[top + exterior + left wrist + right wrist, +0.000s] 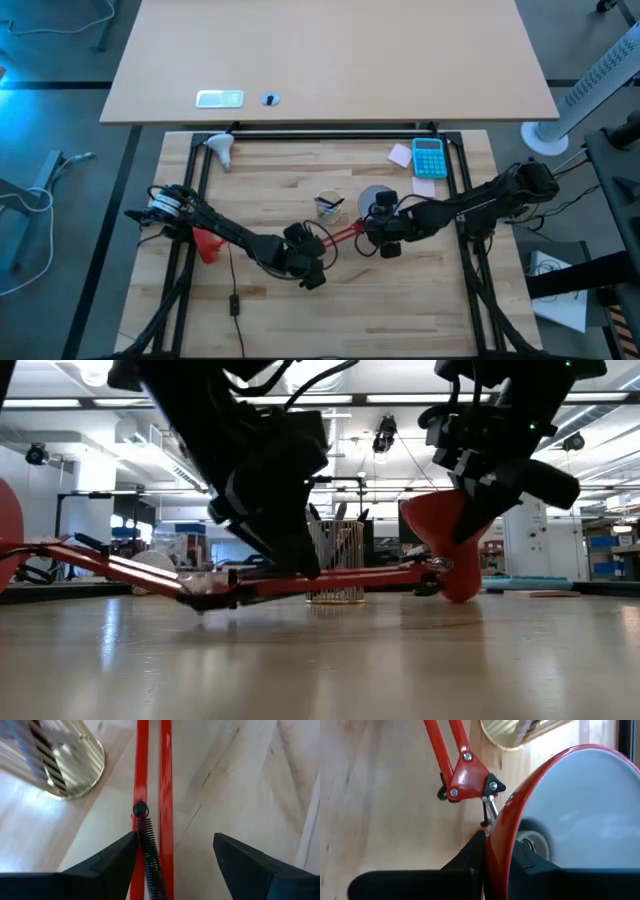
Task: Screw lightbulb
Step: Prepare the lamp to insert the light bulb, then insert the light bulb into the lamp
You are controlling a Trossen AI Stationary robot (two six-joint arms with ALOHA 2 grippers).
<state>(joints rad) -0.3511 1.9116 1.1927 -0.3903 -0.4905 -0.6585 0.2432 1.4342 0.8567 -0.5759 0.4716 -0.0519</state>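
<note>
Right gripper (495,865) pinches lamp shade rim (502,827) between its fingers, likely steadying it; left gripper (175,852) wide, straddling lamp arm (152,770).

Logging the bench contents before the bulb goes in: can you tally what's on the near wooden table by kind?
Red desk lamp: 1
White lightbulb: 1
Cup with pens: 1
Teal calculator: 1
Pink sticky notes: 2
Total: 6
The right gripper is shut on the lamp's shade rim; the left gripper straddles the lamp's arm, fingers open.
</note>
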